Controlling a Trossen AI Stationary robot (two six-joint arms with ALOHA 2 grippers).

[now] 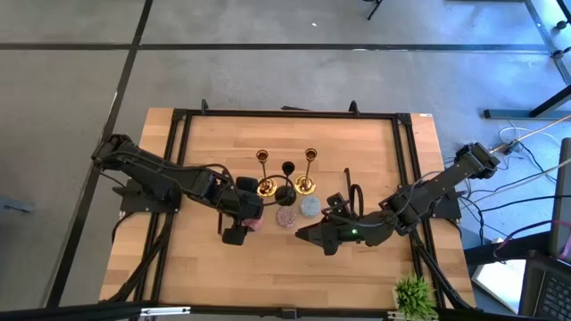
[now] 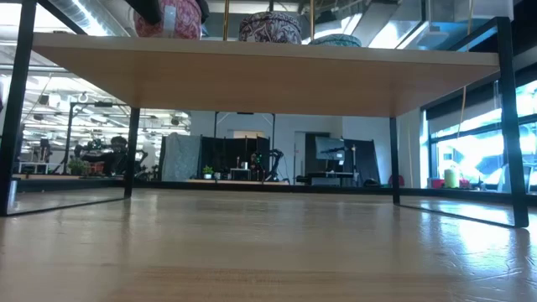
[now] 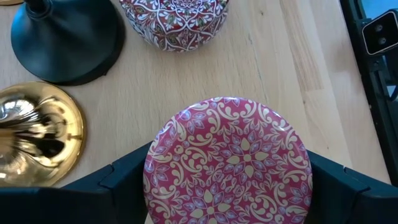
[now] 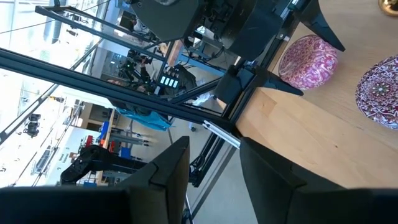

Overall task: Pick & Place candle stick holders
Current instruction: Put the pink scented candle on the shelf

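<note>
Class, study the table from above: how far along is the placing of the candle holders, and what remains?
Looks done: one gold stem, the black stem and the other gold stem stand in a row, with the mauve tin and blue tin beside them. In hand: the left gripper straddles the pink tin, fingers open. Left: probably only backing away. The right gripper waits nearby, open and empty.

We're in a robotics lab: black-framed wooden table, grey concrete floor, equipment racks behind, trailing cables.
</note>
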